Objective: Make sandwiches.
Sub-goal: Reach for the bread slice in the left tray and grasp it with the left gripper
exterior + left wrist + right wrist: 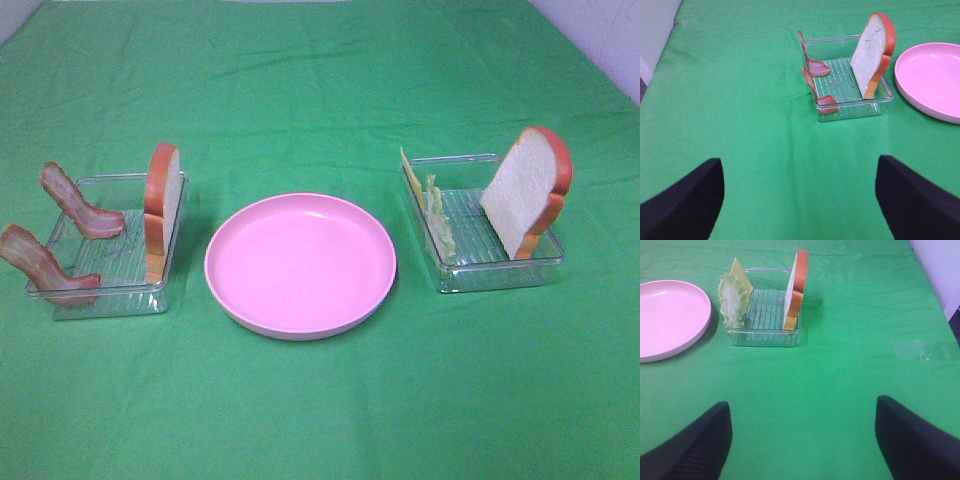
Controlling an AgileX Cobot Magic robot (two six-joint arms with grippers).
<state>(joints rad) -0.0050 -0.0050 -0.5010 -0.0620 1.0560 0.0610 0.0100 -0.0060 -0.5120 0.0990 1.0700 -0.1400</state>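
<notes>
The sandwich parts stand apart in two clear trays. In the left tray (105, 290) two bacon strips (80, 205) lean on the left wall, and a bread slice (162, 205) stands upright by the plate side. The right tray (500, 275) holds a cheese slice (410, 175), a lettuce leaf (440, 220) and a leaning bread slice (528, 188). My left gripper (800, 210) is open, well short of the bacon (812, 65) and bread (871, 52). My right gripper (800, 445) is open too, short of the lettuce (734, 302) and bread (797, 287). Neither gripper shows in the high view.
A round pink plate (300, 262) lies between the two trays with nothing on it. Green cloth covers the whole table. A pale wall or floor edge shows at the far right corner (940, 270).
</notes>
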